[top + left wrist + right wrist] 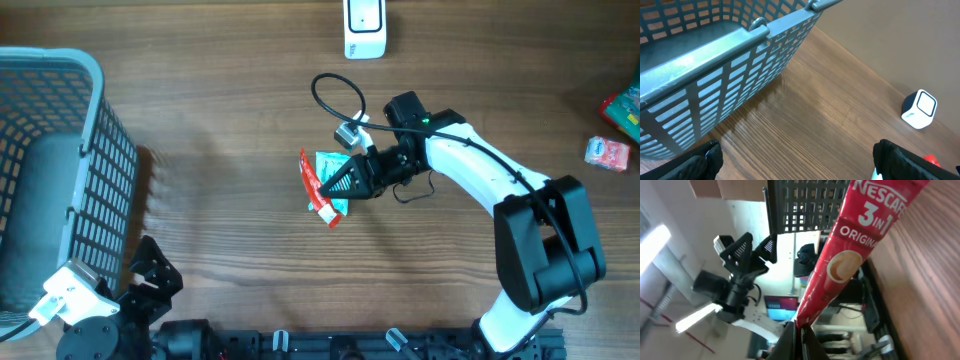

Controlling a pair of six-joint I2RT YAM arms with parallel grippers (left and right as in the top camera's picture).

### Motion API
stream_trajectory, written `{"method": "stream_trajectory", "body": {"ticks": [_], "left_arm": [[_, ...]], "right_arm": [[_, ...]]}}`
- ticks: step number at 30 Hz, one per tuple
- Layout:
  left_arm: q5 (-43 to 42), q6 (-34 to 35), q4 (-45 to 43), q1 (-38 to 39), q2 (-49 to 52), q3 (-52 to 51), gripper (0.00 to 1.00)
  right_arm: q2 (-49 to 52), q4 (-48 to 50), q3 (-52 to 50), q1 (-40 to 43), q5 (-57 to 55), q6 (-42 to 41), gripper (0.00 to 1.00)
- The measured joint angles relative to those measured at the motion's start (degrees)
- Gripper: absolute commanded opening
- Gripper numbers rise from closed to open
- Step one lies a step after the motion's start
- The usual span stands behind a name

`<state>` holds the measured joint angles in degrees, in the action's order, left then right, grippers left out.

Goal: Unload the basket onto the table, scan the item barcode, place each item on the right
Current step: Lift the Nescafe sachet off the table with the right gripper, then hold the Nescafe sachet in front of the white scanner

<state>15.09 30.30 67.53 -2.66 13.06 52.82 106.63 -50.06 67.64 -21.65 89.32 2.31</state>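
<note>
Pressed together right at the lens of the right wrist view, the right gripper [801,339] pinches the middle of the red Nescafé sachet [840,265], which runs across the fingertips with its printed face toward the camera. From above, the wooden table [230,250] fills the scene, and the grey basket [60,150] stands at its left side. The white right arm [480,170] reaches in from the near right toward the middle, where its gripper [338,186] meets the sachet [316,188]; the strip extends left of the fingertips, angled from far to near. At the near left, beside the basket, the left gripper [150,275] has its jaws spread wide and holds nothing. The white scanner [364,28] sits at the far edge, well apart from the sachet. A teal packet [328,163] shows partly beneath the sachet; whether they touch I cannot tell. Two small packets [612,150] lie at the far right.
</note>
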Motion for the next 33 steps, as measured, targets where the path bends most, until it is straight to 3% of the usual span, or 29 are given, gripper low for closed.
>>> {"method": "stream_trajectory", "body": {"ticks": [11,17,20,29,33], "left_arm": [[0.0,0.0,0.0,0.0,0.0,0.0,1.0],[0.0,0.0,0.0,0.0,0.0,0.0,1.0],[0.0,0.0,0.0,0.0,0.0,0.0,1.0],[0.0,0.0,0.0,0.0,0.0,0.0,1.0],[0.0,0.0,0.0,0.0,0.0,0.0,1.0]], "right_arm": [[0.0,0.0,0.0,0.0,0.0,-24.7,0.04],[0.0,0.5,0.0,0.0,0.0,-28.5,0.04],[0.0,7.5,-0.1,0.0,-1.4,-27.7,0.04],[0.0,22.2,-0.1,0.0,-34.6,-21.3,0.05],[-0.3,23.3,0.6,0.0,-49.0,-19.3,0.05]]}}
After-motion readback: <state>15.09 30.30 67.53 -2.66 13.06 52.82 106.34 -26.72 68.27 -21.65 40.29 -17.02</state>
